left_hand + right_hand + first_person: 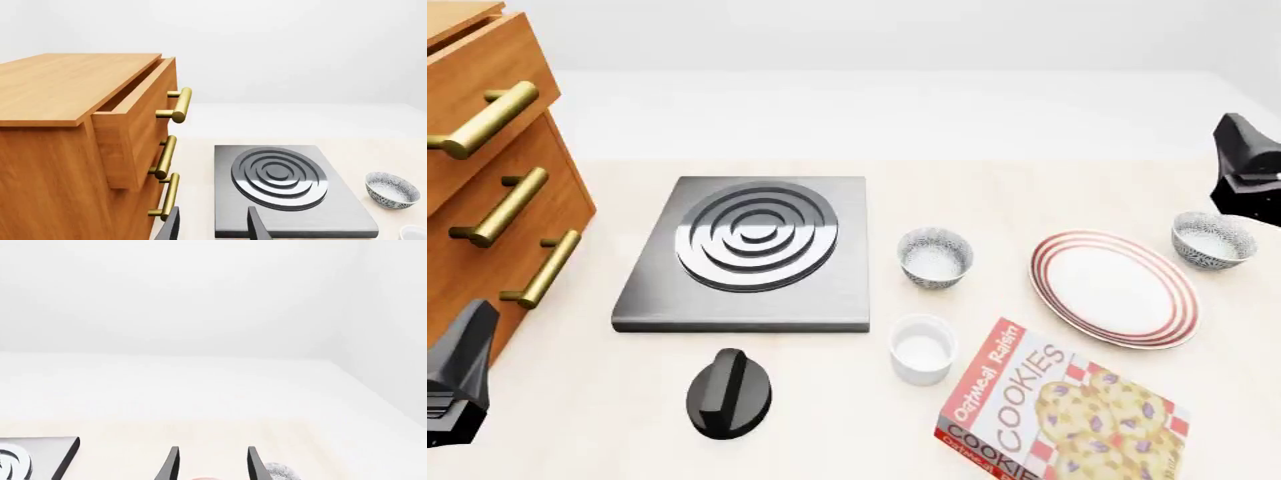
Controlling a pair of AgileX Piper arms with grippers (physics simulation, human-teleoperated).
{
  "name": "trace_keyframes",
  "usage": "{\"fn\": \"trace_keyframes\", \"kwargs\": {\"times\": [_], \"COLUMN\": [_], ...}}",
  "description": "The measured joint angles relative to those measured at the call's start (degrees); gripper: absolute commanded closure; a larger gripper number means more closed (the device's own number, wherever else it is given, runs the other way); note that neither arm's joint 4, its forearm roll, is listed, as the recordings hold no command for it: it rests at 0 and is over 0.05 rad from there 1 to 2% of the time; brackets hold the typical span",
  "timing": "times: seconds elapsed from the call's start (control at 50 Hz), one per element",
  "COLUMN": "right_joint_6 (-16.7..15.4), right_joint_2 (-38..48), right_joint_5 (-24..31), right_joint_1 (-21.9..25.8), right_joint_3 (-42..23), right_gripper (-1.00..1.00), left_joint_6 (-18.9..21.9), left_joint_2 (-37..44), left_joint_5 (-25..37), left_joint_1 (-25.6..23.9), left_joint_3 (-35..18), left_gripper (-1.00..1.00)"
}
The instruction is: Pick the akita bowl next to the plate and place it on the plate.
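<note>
Akita bowl (1212,240) beside plate (1113,288) rim (right side).

Both grippers matte black: left gripper (213,225) w/ two thin tapered fingers; right gripper (210,464) same, angular black housing.

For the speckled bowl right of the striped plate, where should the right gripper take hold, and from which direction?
Probably by the rim, from above. The akita bowl sits upright and open beside the plate, apart from it. Its rounded wall gives little purchase from the side, so one finger inside and one outside the thin rim looks best. The right gripper, fingers apart, is the nearer arm.
</note>
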Motion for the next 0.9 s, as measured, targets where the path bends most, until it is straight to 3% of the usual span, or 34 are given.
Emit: {"fn": "trace_keyframes", "kwargs": {"times": [0.9], "right_joint_6": [0.4], "right_joint_2": [11.9], "right_joint_5": [-6.0], "right_joint_1": [-7.4], "right_joint_3": [-3.5], "right_gripper": [-1.00], "left_joint_6": [0.0], "left_joint_2": [0.0], "left_joint_5": [0.0], "left_joint_1": [0.0], "left_joint_3": [0.0], "left_gripper": [-1.00]}}
